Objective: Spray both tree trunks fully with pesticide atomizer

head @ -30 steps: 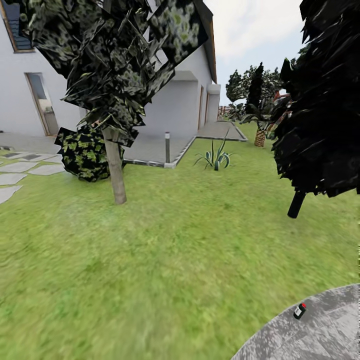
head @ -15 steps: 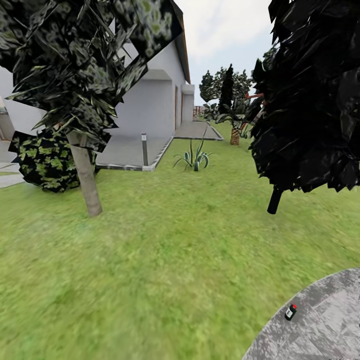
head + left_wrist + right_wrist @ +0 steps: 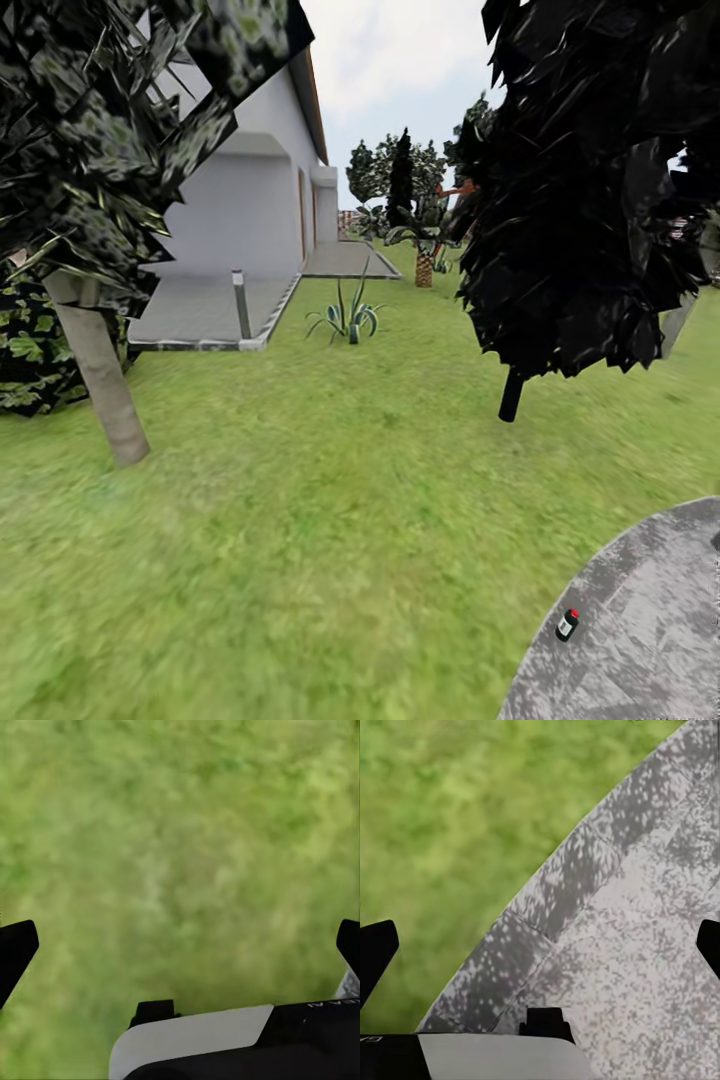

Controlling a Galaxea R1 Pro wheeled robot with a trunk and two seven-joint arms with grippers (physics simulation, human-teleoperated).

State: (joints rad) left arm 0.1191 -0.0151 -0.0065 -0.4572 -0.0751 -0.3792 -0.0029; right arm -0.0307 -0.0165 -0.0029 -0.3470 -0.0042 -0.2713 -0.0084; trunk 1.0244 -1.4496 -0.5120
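Note:
The pesticide atomizer (image 3: 567, 625), a small dark bottle with a red tip, lies on the round grey stone patio (image 3: 640, 620) at the lower right of the head view. A tree (image 3: 90, 130) with a grey-brown tree trunk (image 3: 100, 385) stands on the lawn at the left. A second greyish trunk (image 3: 678, 322) peeks out at the right edge. My left gripper (image 3: 180, 945) is open over bare grass. My right gripper (image 3: 540, 945) is open over the patio's curved edge (image 3: 547, 892), with nothing between its fingers.
A dark, near-black tree (image 3: 580, 180) with a black stem (image 3: 511, 395) stands on the lawn right of centre. A white house (image 3: 240, 200) with a paved terrace (image 3: 200, 305), a short bollard lamp (image 3: 241, 302), a spiky plant (image 3: 346, 318) and a dark bush (image 3: 30, 350) lie beyond.
The head camera has swung to the right, so the house, trees and atomizer have all slid leftward in the picture. Nothing in the scene itself has moved.

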